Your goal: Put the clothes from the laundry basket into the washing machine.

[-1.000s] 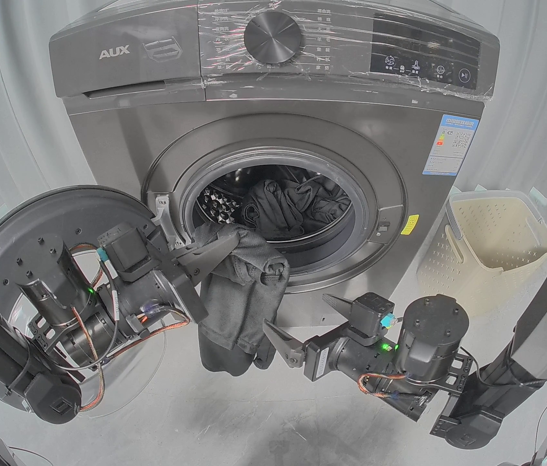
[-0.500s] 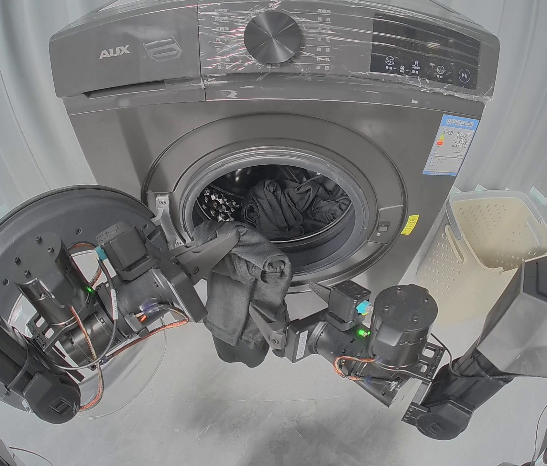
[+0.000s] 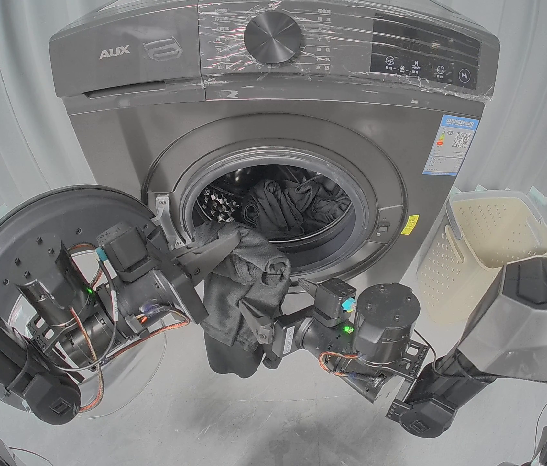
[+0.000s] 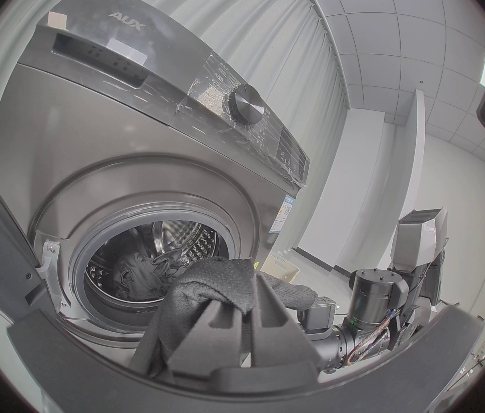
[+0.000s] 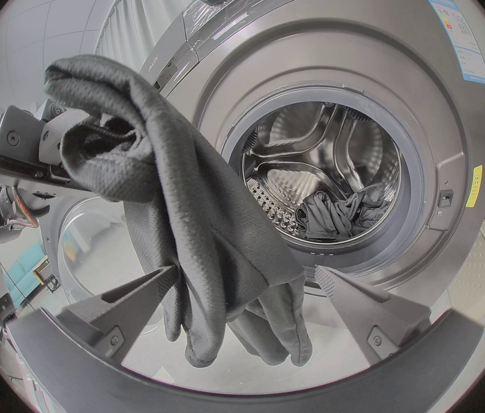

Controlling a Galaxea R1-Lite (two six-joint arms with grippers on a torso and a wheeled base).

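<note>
I see the left gripper (image 3: 225, 244) shut tight on the upper fold of a dark garment (image 3: 247, 279), holding it just in front of the drum opening (image 3: 280, 208) at about seven o'clock on its ring. The rest of the cloth hangs below the lip of the washing machine (image 3: 273, 98). The right gripper (image 3: 273, 296) is at five o'clock from the left one, jaws spread wide. The hanging cloth falls between them, but nothing is pinched yet. Other dark clothes (image 3: 293, 205) lie inside the drum, and the laundry basket (image 3: 441, 260) stands at four o'clock from the opening. To do this step well, I think the right gripper should close low on the hanging tail and raise it above the lip. Both arms can then carry the cloth inward and release it only past the seal — otherwise the tail may slide out.
</note>
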